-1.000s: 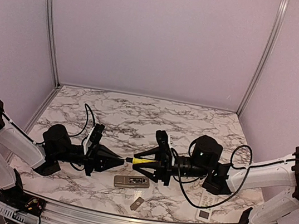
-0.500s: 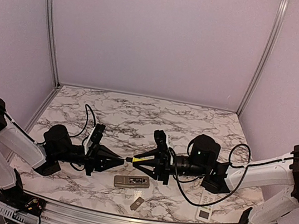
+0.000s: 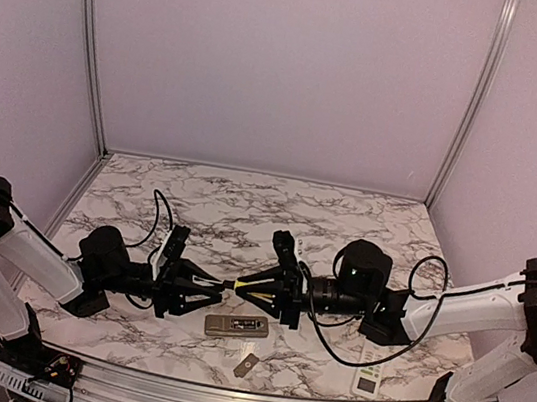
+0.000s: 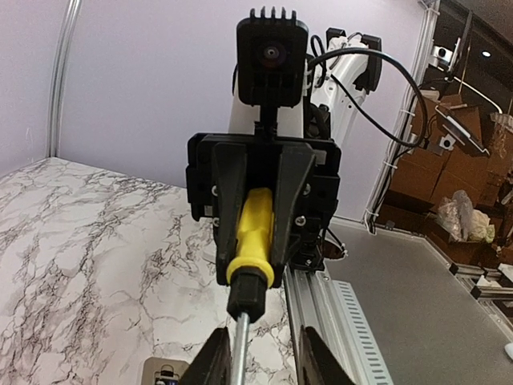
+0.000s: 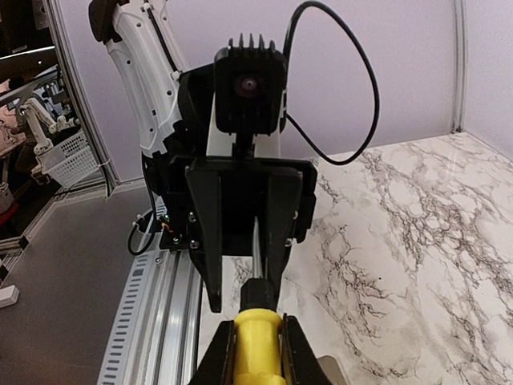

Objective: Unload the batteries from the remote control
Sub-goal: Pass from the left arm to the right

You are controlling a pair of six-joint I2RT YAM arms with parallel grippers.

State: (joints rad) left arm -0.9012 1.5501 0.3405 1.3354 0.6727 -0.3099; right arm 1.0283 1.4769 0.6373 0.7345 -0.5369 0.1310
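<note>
Right claw (image 3: 239, 285) clamps the screwdriver (image 3: 254, 283) by its yellow handle; left claw (image 3: 218, 292), at its 9 o'clock, stands narrowly parted. Remote (image 3: 236, 327) lies at 6 o'clock; batteries too small to tell. Left wrist: fingers (image 4: 215, 361) flank the shaft. Right wrist: handle gripped.

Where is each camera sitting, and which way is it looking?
Top external: high behind the arms, looking down at the table; both arms show, bases at the bottom.
Left wrist: on the left arm, looking along the left gripper at the right gripper, shut on the screwdriver.
Right wrist: on the right arm, looking along that gripper at the left one, open around the shaft.
Shared: both wrist views show the yellow screwdriver, from opposite ends.
</note>
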